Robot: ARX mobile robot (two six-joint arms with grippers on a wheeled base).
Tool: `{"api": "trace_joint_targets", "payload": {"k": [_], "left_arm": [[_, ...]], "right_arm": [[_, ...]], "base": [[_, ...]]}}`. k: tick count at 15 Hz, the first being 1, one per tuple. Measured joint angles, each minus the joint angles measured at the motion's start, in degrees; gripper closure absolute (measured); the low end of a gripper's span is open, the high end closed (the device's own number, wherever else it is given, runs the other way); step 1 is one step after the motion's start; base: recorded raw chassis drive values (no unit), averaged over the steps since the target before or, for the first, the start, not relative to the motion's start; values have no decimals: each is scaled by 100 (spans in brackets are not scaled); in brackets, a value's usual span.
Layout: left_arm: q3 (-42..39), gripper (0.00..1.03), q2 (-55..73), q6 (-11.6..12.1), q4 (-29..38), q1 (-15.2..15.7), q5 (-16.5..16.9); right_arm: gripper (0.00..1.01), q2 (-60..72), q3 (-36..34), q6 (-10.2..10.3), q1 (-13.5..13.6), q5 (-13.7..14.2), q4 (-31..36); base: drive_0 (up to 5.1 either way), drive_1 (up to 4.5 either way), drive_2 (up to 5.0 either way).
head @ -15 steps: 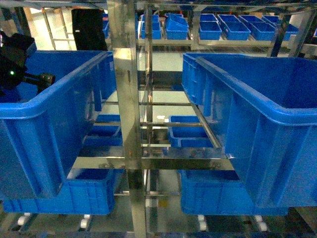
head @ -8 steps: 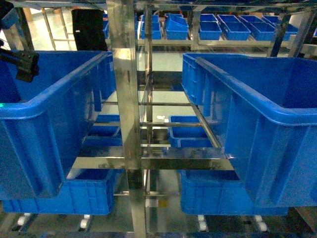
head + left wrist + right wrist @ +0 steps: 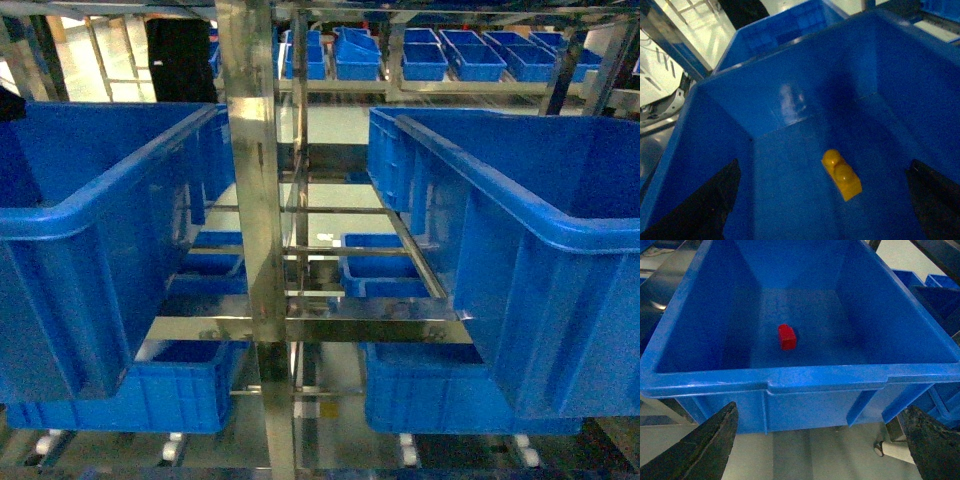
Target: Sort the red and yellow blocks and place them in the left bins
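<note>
Below spread left hand (image 3: 822,200) — yellow block (image 3: 841,174), untouched, on bin (image 3: 790,100) floor.

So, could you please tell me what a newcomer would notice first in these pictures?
Two big blue bins on a steel rack fill the head view, one left, one right. In the left wrist view a yellow block lies on a bin floor; in the right wrist view a red block lies in another bin.

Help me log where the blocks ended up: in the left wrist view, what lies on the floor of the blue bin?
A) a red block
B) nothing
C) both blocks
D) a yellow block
D: a lone yellow block lies on the bin floor, between the open left claw fingers.
</note>
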Motion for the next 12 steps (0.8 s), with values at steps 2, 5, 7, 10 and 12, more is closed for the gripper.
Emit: {"api": "trace_joint_targets", "payload": {"k": [2,5,7,10,12], "left_arm": [[-127,5,-247,-146,-173,28,291],[-245,5,-455,-319,-299,74,522],[-219,5,-608,-487,-334,133,636],[-411,5,-807,-811,-236,164,671],[-997,5,-1408,-933,308,221,647]], "right_arm": [[3,0,0,0,0,-2,0],[3,0,0,0,0,0,0],[3,0,0,0,0,-2,0],[3,0,0,0,0,0,0],[3,0,0,0,0,0,0]], "base": [[0,0,0],[0,0,0],[0,0,0],[0,0,0],[0,0,0]]}}
